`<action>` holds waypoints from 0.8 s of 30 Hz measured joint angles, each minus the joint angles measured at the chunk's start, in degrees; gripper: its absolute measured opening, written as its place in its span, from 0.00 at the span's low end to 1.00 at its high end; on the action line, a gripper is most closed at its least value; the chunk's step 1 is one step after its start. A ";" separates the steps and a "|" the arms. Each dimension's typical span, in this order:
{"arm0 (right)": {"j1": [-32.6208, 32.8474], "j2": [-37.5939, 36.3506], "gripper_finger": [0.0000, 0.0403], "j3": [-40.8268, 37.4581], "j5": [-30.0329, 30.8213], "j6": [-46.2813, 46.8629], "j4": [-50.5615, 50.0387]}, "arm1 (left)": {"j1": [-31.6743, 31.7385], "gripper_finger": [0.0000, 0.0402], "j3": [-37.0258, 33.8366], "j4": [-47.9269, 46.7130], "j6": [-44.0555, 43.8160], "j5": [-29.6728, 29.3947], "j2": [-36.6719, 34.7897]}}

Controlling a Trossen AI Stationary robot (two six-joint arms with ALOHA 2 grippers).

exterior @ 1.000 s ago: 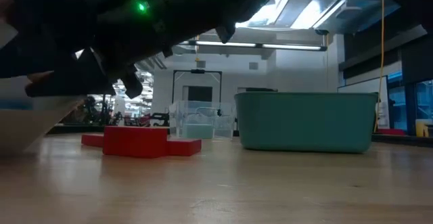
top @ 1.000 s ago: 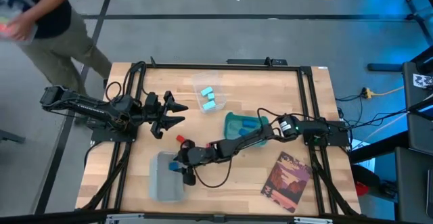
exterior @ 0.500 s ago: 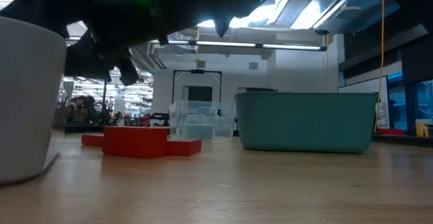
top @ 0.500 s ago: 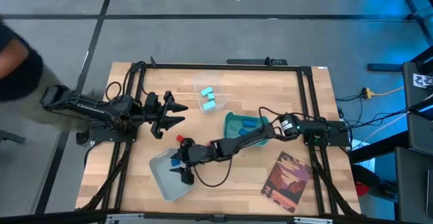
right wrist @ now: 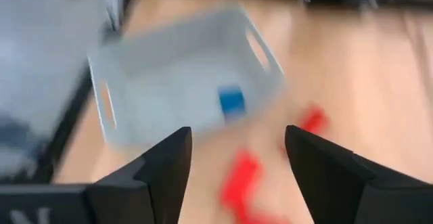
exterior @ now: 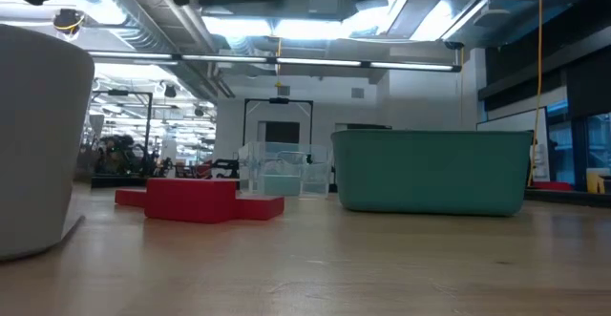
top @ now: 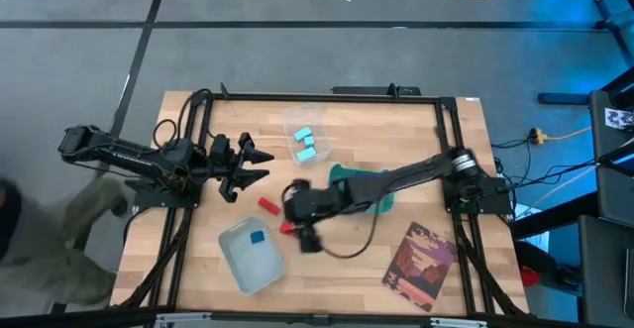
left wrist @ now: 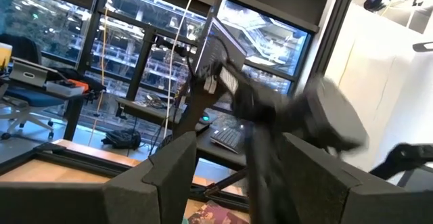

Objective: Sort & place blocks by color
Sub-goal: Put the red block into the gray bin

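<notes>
We see the right gripper (top: pixel 304 241) open and empty over red blocks (top: pixel 267 206), one blue block (top: pixel 258 237) in the grey tray (top: pixel 238 264), left gripper (top: pixel 260 164) open, waiting

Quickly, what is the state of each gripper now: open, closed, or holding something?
Left gripper: open, holding nothing, over the table's left side.
Right gripper: open, holding nothing, above the red blocks beside the grey tray.

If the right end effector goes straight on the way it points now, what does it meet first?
Probably the grey tray with its blue block, ahead of the open right end effector; the red blocks on the table lie nearer, below its line. Depth is uncertain.
</notes>
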 joint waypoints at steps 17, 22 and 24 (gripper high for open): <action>-1.17 -41.82 0.60 -49.68 2.46 18.44 13.32 | 2.87 0.51 1.34 -11.72 -1.76 1.09 0.78; -0.90 -49.89 0.60 -62.87 2.64 19.42 40.74 | 3.93 0.51 6.66 -25.42 3.54 -0.32 3.25; -0.94 -51.33 0.60 -66.41 2.66 18.17 49.71 | 4.03 0.51 8.31 -29.52 6.36 -0.62 4.43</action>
